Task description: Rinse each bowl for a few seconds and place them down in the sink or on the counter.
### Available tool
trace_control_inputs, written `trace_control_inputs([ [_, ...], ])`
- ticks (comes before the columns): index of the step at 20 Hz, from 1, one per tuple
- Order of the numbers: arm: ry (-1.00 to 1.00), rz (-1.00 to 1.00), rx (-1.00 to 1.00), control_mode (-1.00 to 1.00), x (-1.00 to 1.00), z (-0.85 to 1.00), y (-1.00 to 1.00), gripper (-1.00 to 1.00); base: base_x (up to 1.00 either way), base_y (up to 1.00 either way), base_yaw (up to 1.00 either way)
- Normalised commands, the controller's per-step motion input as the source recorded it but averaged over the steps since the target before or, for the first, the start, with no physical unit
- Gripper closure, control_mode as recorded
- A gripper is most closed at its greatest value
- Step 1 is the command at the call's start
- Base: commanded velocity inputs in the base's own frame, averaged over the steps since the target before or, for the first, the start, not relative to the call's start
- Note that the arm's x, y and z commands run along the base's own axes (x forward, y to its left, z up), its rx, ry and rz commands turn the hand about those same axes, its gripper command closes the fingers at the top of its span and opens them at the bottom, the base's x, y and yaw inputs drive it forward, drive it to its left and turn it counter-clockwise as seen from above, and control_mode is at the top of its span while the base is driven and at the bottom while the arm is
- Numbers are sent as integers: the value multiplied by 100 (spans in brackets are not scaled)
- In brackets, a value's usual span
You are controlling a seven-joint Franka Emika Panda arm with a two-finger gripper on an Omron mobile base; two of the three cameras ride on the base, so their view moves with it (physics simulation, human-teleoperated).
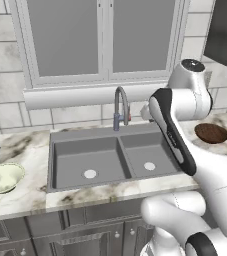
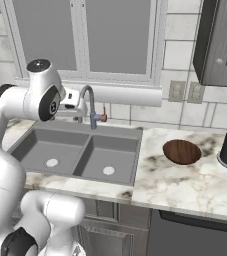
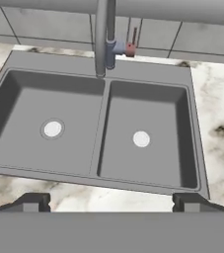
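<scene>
Gripper open wide, empty, fingertips near bottom edge, above front rim of sink. Faucet top cropped. Brown bowl on counter right of sink; cream-green bowl on the left. Arm hides sink's right rim.

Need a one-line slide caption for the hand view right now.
Open gripper hovers above the empty double-basin sink, faucet at the back.
</scene>
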Motion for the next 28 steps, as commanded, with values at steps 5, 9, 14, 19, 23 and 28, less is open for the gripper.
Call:
trace_control_inputs([
  [5,-12,2,0,-100,0,-4,-14,-100,0,0,0],
  [9,-11,1,0,-100,0,-7,-20,-100,0,0,0],
  [14,-10,1,0,-100,6,-11,-17,-100,0,0,0],
  [19,-9,1,0,-100,4,-5,-16,-100,0,0,0],
  [23,-10,3,0,-100,8,-5,-11,-100,0,0,0],
  [28,-10,4,0,-100,6,-4,-10,-100,0,0,0],
])
